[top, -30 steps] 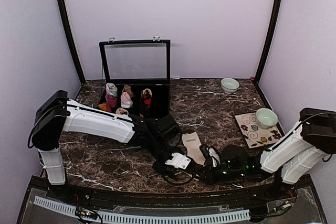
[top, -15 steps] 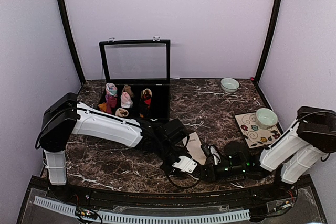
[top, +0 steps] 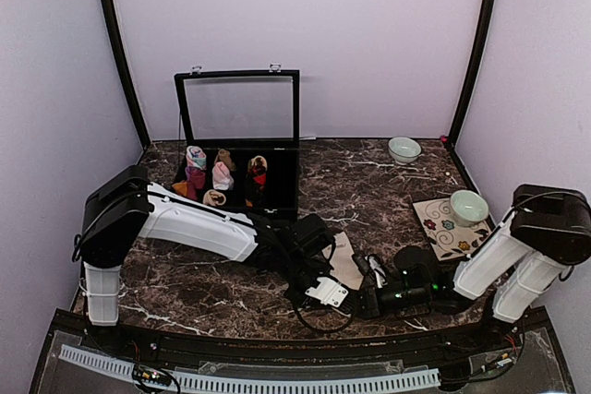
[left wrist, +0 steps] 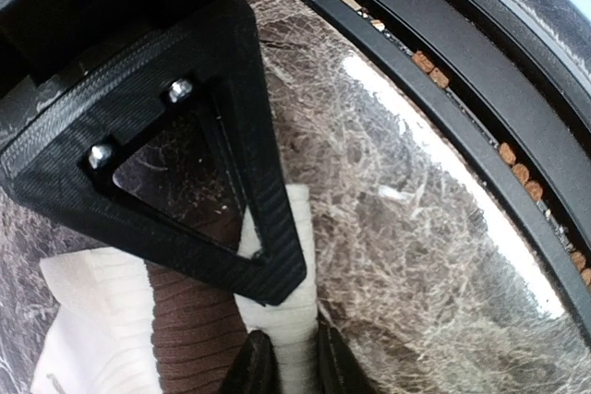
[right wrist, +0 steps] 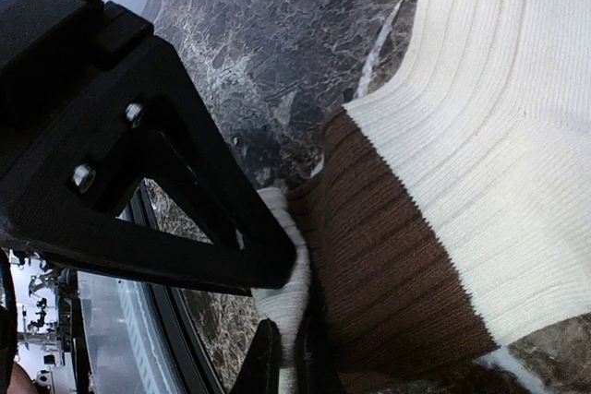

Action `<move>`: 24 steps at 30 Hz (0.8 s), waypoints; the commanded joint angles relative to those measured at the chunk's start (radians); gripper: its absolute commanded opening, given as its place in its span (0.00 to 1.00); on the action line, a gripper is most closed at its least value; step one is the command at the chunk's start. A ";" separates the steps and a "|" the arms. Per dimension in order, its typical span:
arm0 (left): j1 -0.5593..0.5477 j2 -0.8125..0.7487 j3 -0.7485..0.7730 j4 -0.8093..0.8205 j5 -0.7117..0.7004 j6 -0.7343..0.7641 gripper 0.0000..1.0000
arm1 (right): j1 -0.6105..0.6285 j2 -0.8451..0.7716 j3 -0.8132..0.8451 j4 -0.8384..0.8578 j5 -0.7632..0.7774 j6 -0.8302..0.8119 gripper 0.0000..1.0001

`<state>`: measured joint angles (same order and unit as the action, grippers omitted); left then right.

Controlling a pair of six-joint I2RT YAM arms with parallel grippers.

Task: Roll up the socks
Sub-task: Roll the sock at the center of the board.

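Right wrist: cream ribbed sock [right wrist: 499, 136] (brown-banded, creased).

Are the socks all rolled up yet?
Not yet, it has barely begun. Done: nothing, the cream sock lies flat on the table. In hand: the left gripper and the right gripper each pinch its edge by the brown band. To do: rolling it into a bundle.
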<state>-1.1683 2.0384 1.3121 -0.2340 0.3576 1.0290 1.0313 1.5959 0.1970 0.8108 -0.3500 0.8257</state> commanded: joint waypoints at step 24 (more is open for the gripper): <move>0.138 0.249 0.364 -0.564 0.420 -0.137 0.00 | 0.375 -0.543 0.036 -0.600 0.659 -0.336 0.35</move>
<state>-1.0321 2.2223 1.6066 -0.6258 0.6819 0.9134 1.3060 1.0355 0.1791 0.2913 0.1360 0.5999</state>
